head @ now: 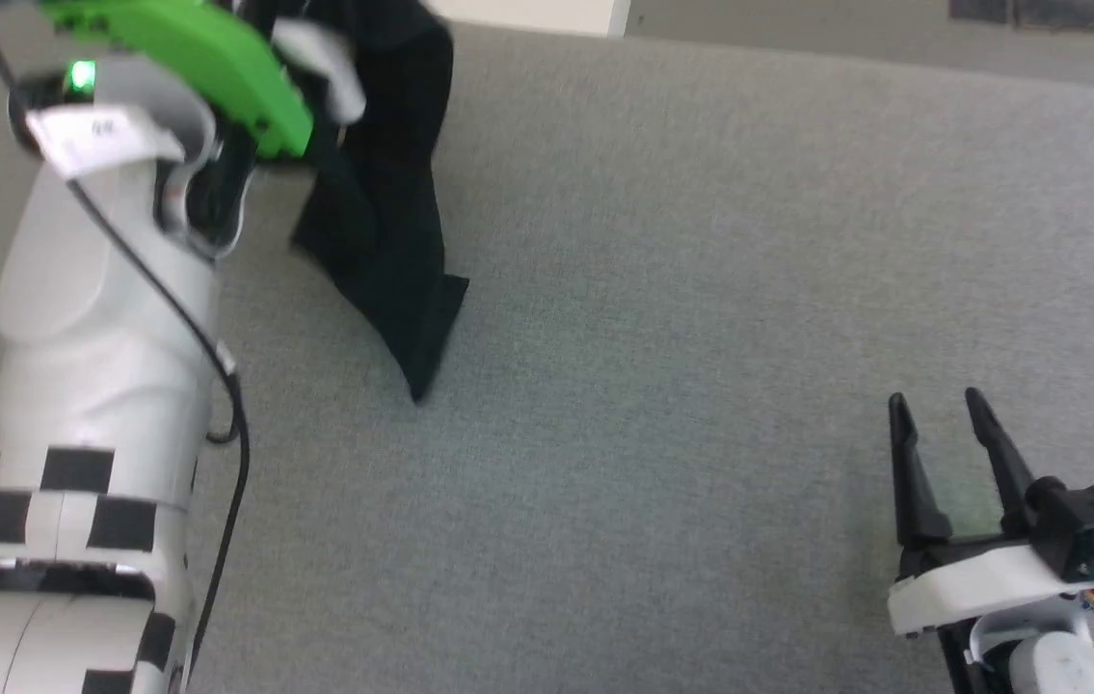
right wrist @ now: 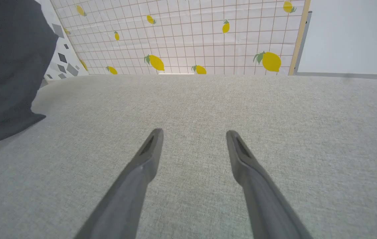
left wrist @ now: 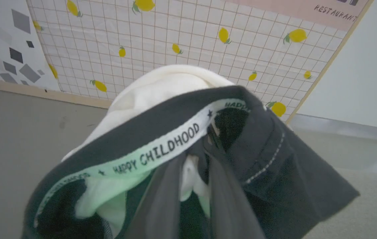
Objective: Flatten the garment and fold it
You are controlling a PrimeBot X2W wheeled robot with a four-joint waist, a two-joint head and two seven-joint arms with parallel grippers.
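The garment (head: 392,241) hangs off the grey surface at the upper left, black cloth trailing down to a point with a bit of white near the top. My left gripper (left wrist: 200,149) is shut on the garment (left wrist: 161,139). Its fingers come together under the bunched collar, whose white band reads "HAPPY CHILDHOOD". In the head view the green wrist housing (head: 209,58) covers that gripper. My right gripper (head: 937,400) rests at the lower right, open, with nothing between its fingers. Its own view shows the gripper (right wrist: 193,132) low over bare cloth, with a black part of the garment (right wrist: 9,66) hanging at the far left.
The work surface (head: 701,289) is a wide grey fabric top. My pale left forearm (head: 103,318) with a black cable fills the left side. A tiled wall with lemons (right wrist: 208,33) stands beyond the far edge. A white object (head: 527,14) sits at the top edge.
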